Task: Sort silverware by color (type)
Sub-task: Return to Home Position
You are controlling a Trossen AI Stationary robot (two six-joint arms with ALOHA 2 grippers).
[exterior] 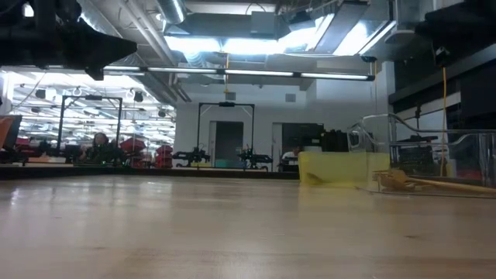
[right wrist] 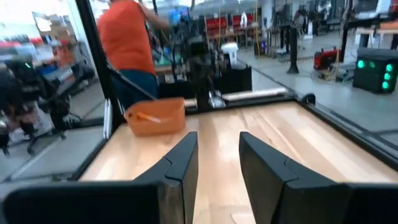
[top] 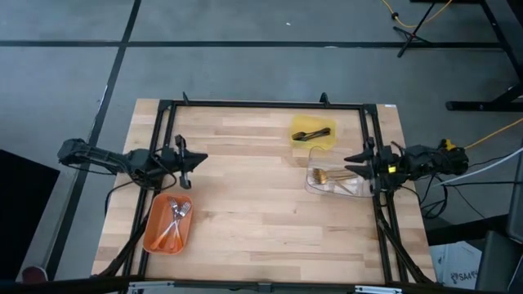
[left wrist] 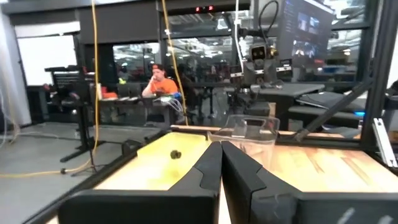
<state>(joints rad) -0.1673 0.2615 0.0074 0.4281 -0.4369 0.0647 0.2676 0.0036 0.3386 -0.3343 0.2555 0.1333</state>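
The left tool [left wrist: 221, 147] is the closest thing: two dark, matte, wedge-shaped fingers pressed together at the tips, with nothing between them. It hangs at the left edge of the worktop [top: 253, 204], a slab of pale wooden planks with a fine grain, boxed in by a thin black metal frame [top: 261, 104]. Just beside it lies a rounded, oblong orange plastic tray [top: 154, 237]. In the tray are silver forks, thin and glinting, crossed over one another.

Across the boards, the right tool [right wrist: 217, 135] hangs at the right edge. Its blunt dark fingers are parted by a narrow gap and hold nothing. Close by its tips sits a clear plastic tray [top: 359, 192] with glassy, rounded walls, and gold cutlery [top: 325, 175] lies flat inside, its brassy heads toward the middle of the worktop. Near that tray stands a squarish, translucent yellow tray [top: 327, 144] with slim dark cutlery [top: 314, 133] lying aslant in it. The orange tray sits well apart from the other two.
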